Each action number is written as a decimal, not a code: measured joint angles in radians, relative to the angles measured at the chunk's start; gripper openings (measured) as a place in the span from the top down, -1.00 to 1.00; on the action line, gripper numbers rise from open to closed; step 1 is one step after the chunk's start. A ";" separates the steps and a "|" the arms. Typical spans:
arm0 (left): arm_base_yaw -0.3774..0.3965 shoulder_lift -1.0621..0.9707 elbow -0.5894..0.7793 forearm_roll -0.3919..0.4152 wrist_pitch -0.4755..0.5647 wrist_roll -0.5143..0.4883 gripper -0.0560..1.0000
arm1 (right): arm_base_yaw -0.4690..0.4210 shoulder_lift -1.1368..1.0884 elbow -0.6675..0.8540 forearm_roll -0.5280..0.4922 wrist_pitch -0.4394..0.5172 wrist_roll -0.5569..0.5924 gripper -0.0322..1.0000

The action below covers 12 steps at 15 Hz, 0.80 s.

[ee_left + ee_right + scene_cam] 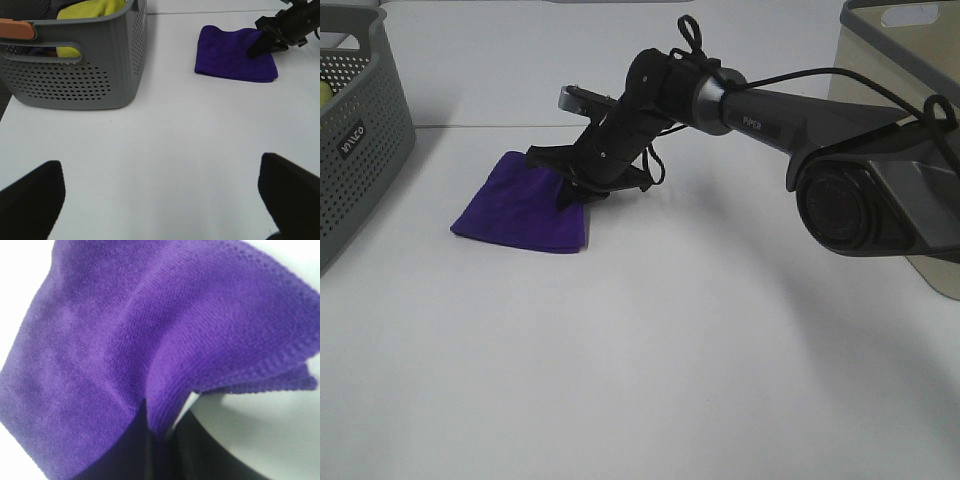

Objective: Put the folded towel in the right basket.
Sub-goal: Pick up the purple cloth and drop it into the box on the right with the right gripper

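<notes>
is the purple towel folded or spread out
Folded. The purple towel sits as a compact square on the table, and the right wrist view shows stacked edges where the right end effector pinches it.

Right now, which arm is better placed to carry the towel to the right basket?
Right. Its fingers pinch the towel, and the right basket is on its side. The left fingers are open, far from it.

Folded towel [520,210]: 1, purple terry cloth, folded into a rough square of several layers. Lies on the white table [650,380], left of centre. Its right-hand edge is raised and pinched between the fingers [200,455] of the right gripper [570,188].
Right basket [860,55]: 1, beige walls, grey rim. Stands upright at the far right, well apart from the towel.
</notes>
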 joint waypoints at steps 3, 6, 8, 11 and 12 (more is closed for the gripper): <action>0.000 0.000 0.000 0.000 0.000 0.000 -0.98 | -0.030 -0.040 -0.062 -0.030 0.147 -0.001 0.91; 0.000 0.000 0.000 0.000 0.000 0.000 -0.98 | -0.091 -0.154 -0.221 -0.042 0.313 -0.026 0.92; 0.000 0.000 0.000 0.000 0.000 0.000 -0.98 | -0.131 -0.224 -0.313 -0.056 0.360 -0.029 0.92; 0.000 0.000 0.000 0.000 0.000 0.000 -0.98 | -0.218 -0.349 -0.342 -0.120 0.369 -0.029 0.92; 0.000 0.000 0.000 0.000 0.000 0.000 -0.98 | -0.257 -0.396 -0.342 -0.170 0.371 -0.029 0.92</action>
